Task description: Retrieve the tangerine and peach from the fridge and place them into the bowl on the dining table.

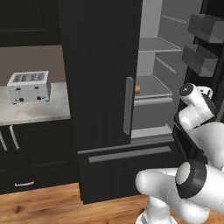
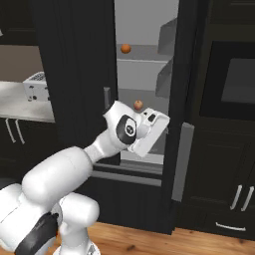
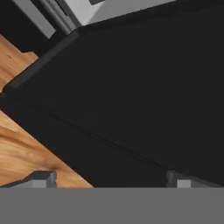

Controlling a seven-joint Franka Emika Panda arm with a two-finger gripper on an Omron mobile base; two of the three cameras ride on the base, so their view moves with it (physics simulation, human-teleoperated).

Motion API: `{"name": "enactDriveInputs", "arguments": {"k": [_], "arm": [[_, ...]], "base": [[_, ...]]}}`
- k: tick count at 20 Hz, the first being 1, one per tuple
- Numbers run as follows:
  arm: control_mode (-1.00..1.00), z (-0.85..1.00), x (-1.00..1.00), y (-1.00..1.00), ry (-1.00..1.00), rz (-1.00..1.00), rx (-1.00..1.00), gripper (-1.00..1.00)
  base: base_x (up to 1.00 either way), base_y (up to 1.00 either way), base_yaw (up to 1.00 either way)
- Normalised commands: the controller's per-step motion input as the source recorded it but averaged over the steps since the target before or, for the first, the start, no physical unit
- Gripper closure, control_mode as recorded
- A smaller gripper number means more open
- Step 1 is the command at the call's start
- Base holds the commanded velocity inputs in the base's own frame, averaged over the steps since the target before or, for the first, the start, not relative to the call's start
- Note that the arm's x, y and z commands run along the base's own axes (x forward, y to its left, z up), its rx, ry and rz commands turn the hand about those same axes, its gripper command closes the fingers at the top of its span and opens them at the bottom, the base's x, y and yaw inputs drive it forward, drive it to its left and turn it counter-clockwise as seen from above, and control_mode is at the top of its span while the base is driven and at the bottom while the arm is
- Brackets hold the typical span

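The tall black fridge [image 2: 74, 60] has 1 door open; 2 small round fruits, plain orange tangerine [image 2: 126, 48] and pinkish peach [image 2: 138, 104], lie on its shelves. The hand [image 3: 111, 179] has its fingers apart, holding nothing.

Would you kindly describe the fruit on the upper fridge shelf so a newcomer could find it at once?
Start at the tall black fridge, whose right door stands open on a light grey interior. On the upper shelf sits the tangerine, small, round and plain orange. The other fruit, the peach, lies on the shelf below it.
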Motion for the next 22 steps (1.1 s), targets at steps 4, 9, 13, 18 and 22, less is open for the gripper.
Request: {"name": "enactDriveInputs", "arguments": {"k": [4,9,13,18,22], "arm": [[-1.0,-0.06,-0.68,-0.65,0.0,-0.07,0.0,-1.0],[-1.0,0.04,-0.48,0.3,-0.06,-0.01,0.01,-1.0],[-1.0,0.33,-0.29,0.98,-0.13,-0.07,0.0,-1.0],[-1.0,0.43,0.0,1.0,-0.2,-0.14,0.06,-1.0],[-1.0,0.32,0.0,1.0,-0.27,-0.2,0.23,-1.0]], "base": [[0.0,0.0,0.0],[0.0,0.0,0.0],[0.0,0.0,0.0],[0.0,0.0,0.0],[0.0,0.0,0.0]]}}
